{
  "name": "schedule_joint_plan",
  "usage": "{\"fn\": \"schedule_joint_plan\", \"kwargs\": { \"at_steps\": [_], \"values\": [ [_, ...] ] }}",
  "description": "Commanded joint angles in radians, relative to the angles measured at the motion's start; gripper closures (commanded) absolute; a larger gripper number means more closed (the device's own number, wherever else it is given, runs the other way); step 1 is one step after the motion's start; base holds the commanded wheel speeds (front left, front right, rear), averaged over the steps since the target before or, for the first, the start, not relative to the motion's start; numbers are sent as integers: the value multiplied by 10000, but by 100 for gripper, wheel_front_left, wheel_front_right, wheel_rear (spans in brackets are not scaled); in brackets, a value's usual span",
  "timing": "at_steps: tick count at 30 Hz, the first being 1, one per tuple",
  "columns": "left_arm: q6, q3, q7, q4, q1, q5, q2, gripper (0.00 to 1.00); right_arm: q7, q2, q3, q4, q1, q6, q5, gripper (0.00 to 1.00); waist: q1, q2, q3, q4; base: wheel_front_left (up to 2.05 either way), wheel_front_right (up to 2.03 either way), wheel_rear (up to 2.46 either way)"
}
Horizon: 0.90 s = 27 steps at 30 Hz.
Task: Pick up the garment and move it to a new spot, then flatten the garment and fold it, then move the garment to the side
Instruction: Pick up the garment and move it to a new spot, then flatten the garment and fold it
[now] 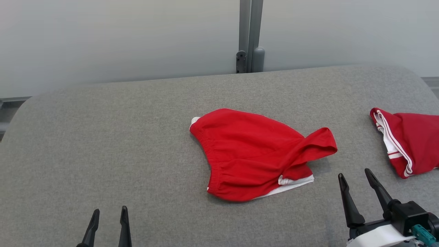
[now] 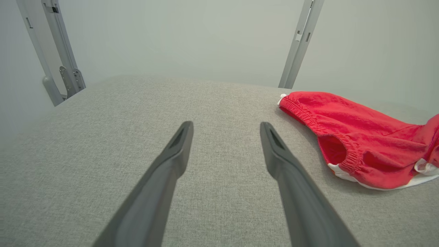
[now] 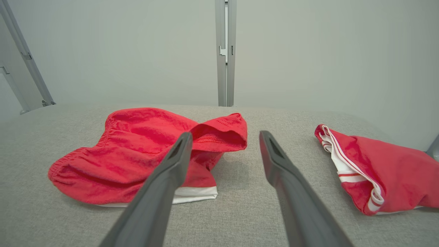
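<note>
Right gripper point(image 1: 354, 172) between garment point(image 1: 253, 154), second garment point(image 1: 415, 140).

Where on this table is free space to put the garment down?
Widest bare patch: the left half of the table, from its left edge to the crumpled red garment. A bare strip lies behind it, toward the post. The right is crowded: a second red garment lies close by.
</note>
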State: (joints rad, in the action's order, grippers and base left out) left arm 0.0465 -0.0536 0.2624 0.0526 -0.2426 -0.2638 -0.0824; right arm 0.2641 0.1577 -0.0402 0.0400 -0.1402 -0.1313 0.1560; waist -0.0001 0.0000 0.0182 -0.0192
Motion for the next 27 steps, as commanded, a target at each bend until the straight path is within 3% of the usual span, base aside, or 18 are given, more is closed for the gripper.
{"fn": "schedule_joint_plan", "kwargs": {
  "at_steps": [1, 12, 16, 22, 27],
  "values": [
    [154, 126, 29, 36, -111, 102, 67, 0, 1, 23, -18, 27, 42, 11, -32, 0, 1, 0, 54, -56, 0, 0, 0],
    [694, 211, 29, 92, 182, 509, 313, 0, 1, 22, -165, 97, 149, 11, 63, 0, 1, 0, 25, 173, 0, 0, 0],
    [795, -921, 29, 326, 831, 246, 320, 0, 1, 66, -224, 14, 251, 11, 83, 0, 1, 0, -154, 362, 0, 0, 0],
    [851, -3228, -155, 2087, 2734, -311, 302, 0, 1, 93, -433, -121, 659, 11, 167, 0, 1, 0, -857, 856, 0, 0, 0],
    [740, -4026, -543, 3387, 4018, -902, 293, 0, 1, 22, -509, -142, 961, 11, 236, 0, 1, 0, -1420, 1379, 0, 0, 0]
  ]
}}
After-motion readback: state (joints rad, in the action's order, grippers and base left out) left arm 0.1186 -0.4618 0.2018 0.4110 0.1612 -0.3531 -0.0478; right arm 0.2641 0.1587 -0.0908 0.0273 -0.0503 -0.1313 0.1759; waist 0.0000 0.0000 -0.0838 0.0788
